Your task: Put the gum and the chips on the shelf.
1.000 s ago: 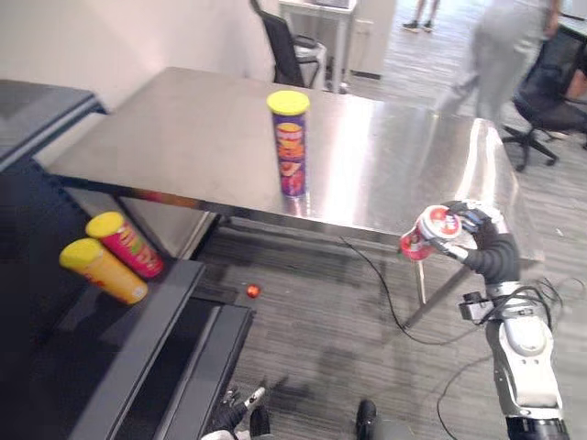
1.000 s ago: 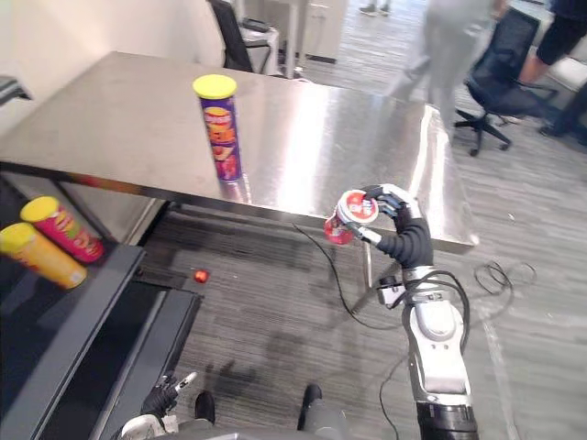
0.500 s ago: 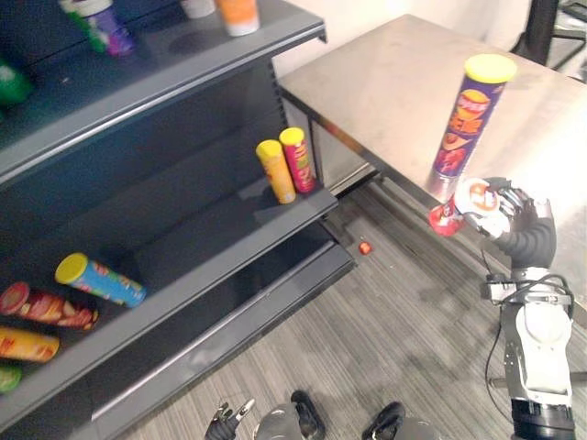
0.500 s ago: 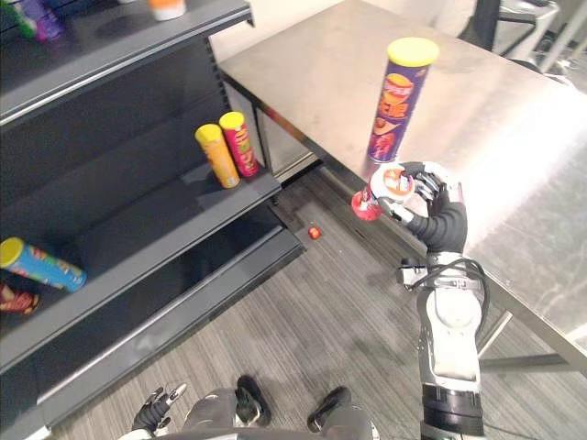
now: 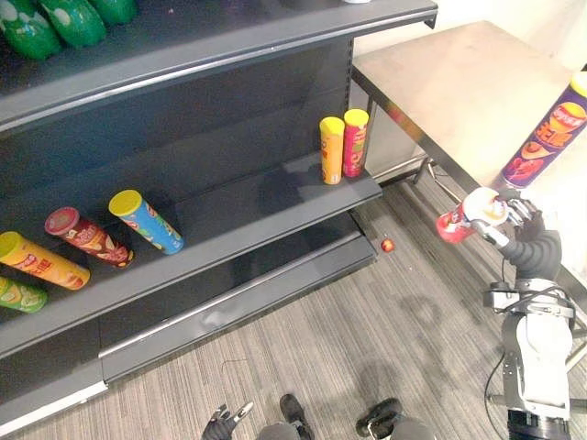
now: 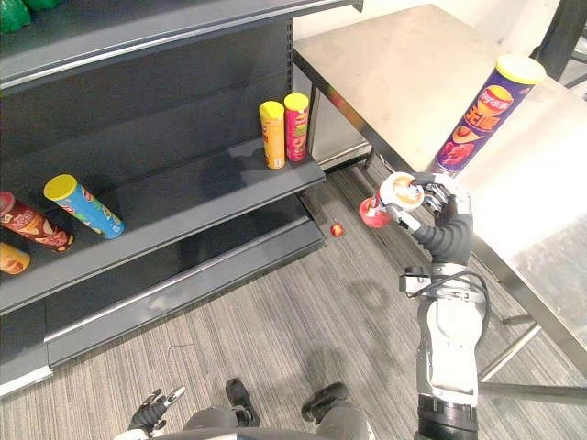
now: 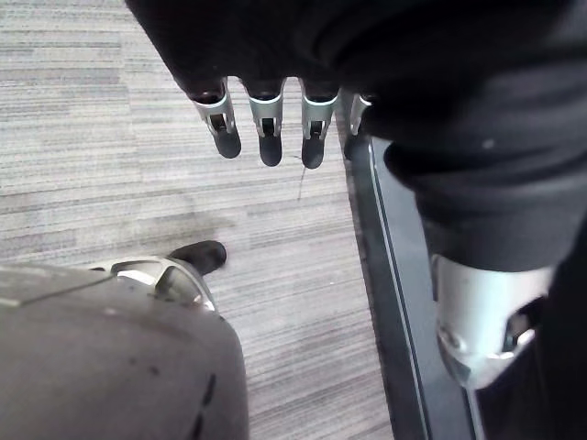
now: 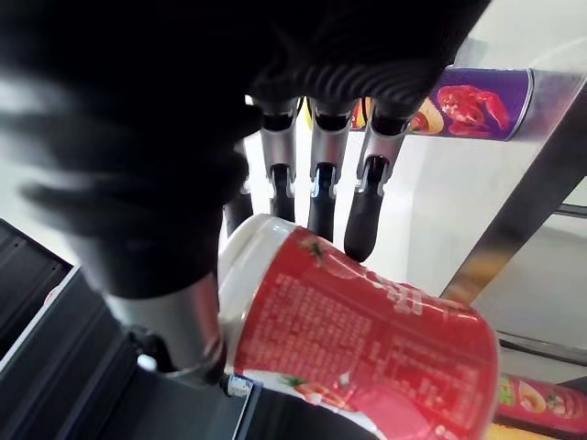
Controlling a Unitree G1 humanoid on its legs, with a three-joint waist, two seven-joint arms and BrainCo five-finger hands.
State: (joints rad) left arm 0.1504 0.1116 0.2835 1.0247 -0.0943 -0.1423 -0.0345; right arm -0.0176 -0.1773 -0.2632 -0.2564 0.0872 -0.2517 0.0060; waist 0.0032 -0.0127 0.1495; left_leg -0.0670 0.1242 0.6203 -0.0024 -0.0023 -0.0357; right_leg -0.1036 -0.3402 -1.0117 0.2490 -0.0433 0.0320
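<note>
**View swung to the shelf; gum tub in the right hand**

Since a second ago your head view has turned from the steel table round to the shelf, and the right hand has kept its hold on the gum through the turn.

Nearest you, the left hand (image 7: 266, 119) hangs low over the grey floor, fingers straight and relaxed, holding nothing.

The right hand (image 6: 440, 209) is raised in front of the table's edge. Its fingers and thumb are curled tight round the one red gum tub (image 6: 383, 200), which lies tilted with its white lid toward the palm.

A single small red ball (image 6: 337, 230) lies on the floor by the shelf's foot.

On the middle board of the shelf (image 5: 248, 220) you have two upright cans at the right end, touching: a yellow can (image 6: 272, 135) and a pink can (image 6: 296, 126). Further left four cans stand upright: a blue can (image 5: 147, 222), a red can (image 5: 84, 236), an orange can (image 5: 41, 261) and a green can (image 5: 18, 295). Three green containers (image 5: 55, 20) sit on the top board.

One purple chips can (image 6: 477, 115) stands upright on the table (image 5: 459, 82), just behind the right hand.
</note>
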